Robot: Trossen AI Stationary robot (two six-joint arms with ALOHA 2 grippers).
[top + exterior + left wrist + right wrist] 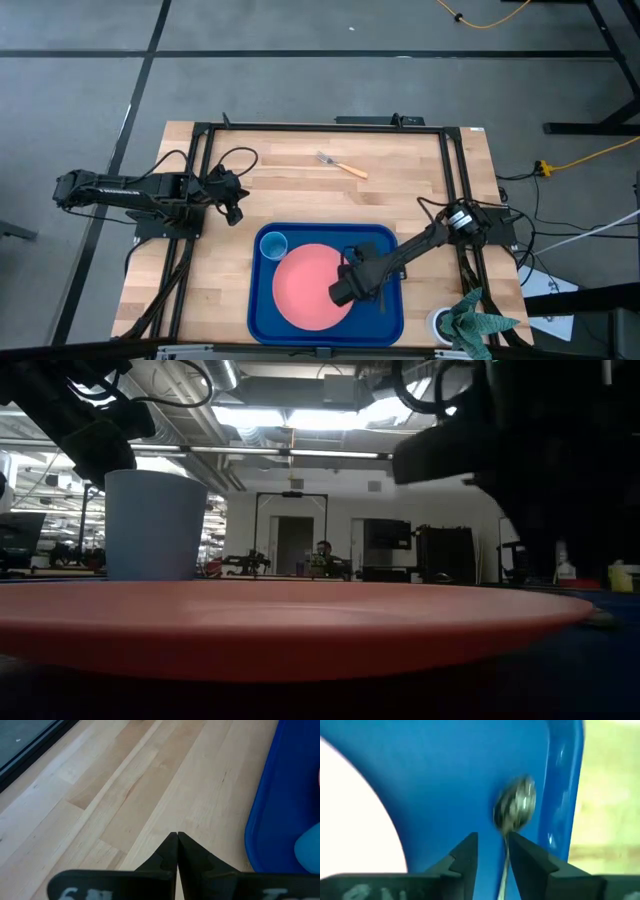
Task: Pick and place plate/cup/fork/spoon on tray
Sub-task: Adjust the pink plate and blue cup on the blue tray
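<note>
Spoon (516, 807), dark oval-bowled, handle between narrowly parted right claw (492, 851) fingers, over dark-blue rimmed tray (385, 237) beside salmon-pink plate (305, 285) | left claw (177, 851) closed, empty, above wooden counter (300, 185) | tan-handled fork (342, 165) outstanding.

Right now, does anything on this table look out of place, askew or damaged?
Only the fork stands out: it lies alone on the bare wood at the table's far side, well clear of the tray, which already carries the plate and cup. Nothing looks spilled or damaged.
</note>
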